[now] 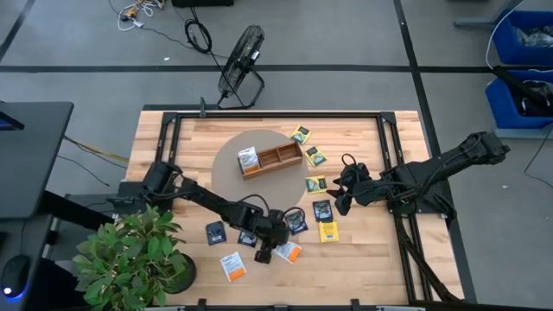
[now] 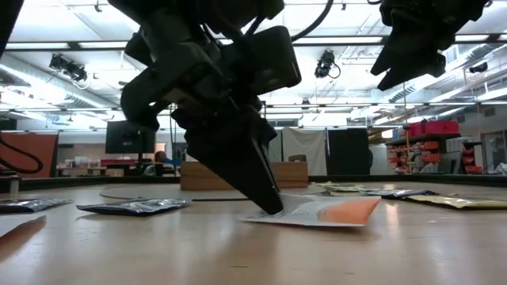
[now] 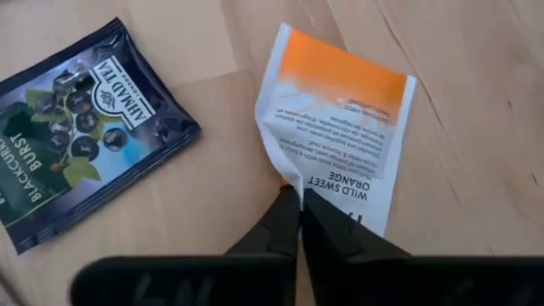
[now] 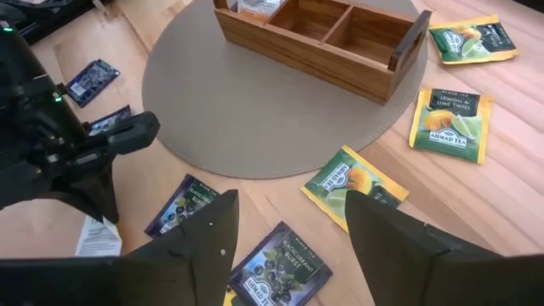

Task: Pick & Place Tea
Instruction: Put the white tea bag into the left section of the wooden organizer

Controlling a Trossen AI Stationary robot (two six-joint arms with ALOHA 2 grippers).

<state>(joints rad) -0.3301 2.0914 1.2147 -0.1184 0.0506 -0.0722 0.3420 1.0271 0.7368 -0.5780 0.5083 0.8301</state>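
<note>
Pinching the orange packet [image 3: 340, 140] near the tabletop's front edge, our left gripper [image 3: 299, 204] is closed on its corner; our right gripper [image 4: 293, 225] hangs partly open beside the tray [image 1: 272, 160].

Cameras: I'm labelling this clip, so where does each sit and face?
High: overhead, straight down; both arms, wooden tray.
Low: table height, level toward the room; left tool on the white-orange packet.
Left wrist: past its shut fingers, which pinch that packet's edge.
Right wrist: past its open fingers, toward the tray.
Shared: high and right wrist both show the tray.
</note>
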